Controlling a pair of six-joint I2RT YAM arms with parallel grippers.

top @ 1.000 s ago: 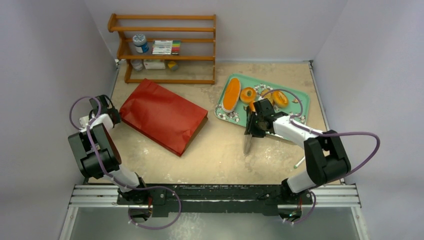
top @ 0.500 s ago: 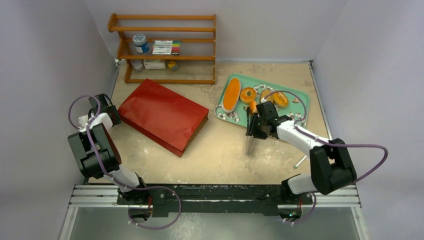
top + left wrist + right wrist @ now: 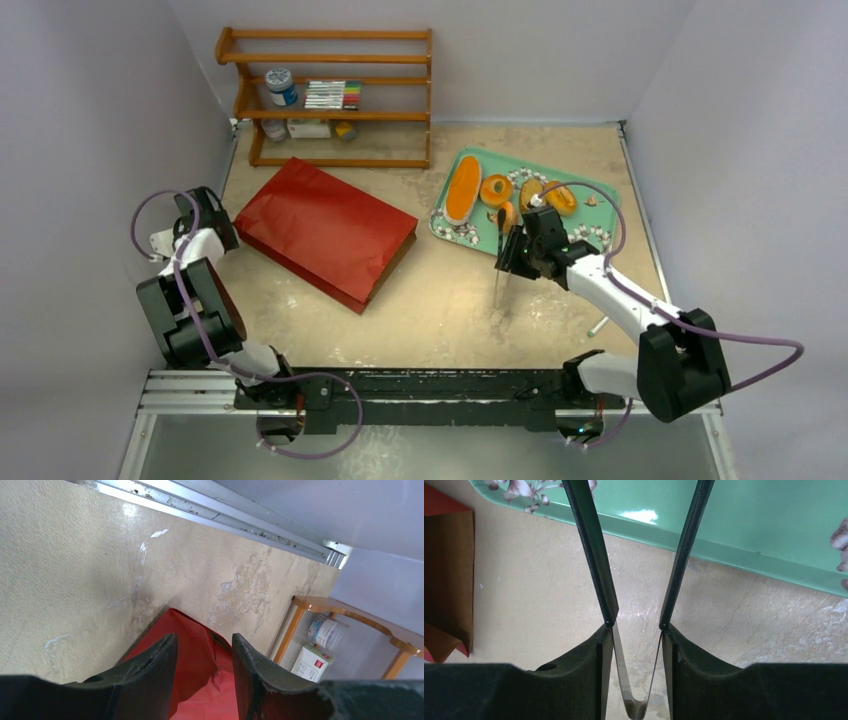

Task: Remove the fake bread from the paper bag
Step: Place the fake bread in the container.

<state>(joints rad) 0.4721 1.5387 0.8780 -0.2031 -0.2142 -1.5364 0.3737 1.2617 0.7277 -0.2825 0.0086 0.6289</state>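
The red paper bag (image 3: 325,232) lies flat on the table, its open end toward the lower right. Its corner shows in the left wrist view (image 3: 200,680). My left gripper (image 3: 222,228) is open at the bag's left corner, its jaws either side of that corner (image 3: 204,640). My right gripper (image 3: 512,255) is shut on metal tongs (image 3: 498,270), whose arms (image 3: 594,555) reach over the green tray's (image 3: 590,230) near edge. The fake bread lies on the tray: a long loaf (image 3: 463,190), a round bun (image 3: 496,189), another piece (image 3: 560,197) and a small piece (image 3: 506,214) by the tong tips.
A wooden shelf (image 3: 330,100) with a jar, a box and markers stands at the back. A thin white stick (image 3: 598,326) lies near the right arm's base. White walls close in on three sides.
My right arm has lifted the tongs a little, keeping them by the tray's edge. The left arm has barely moved.
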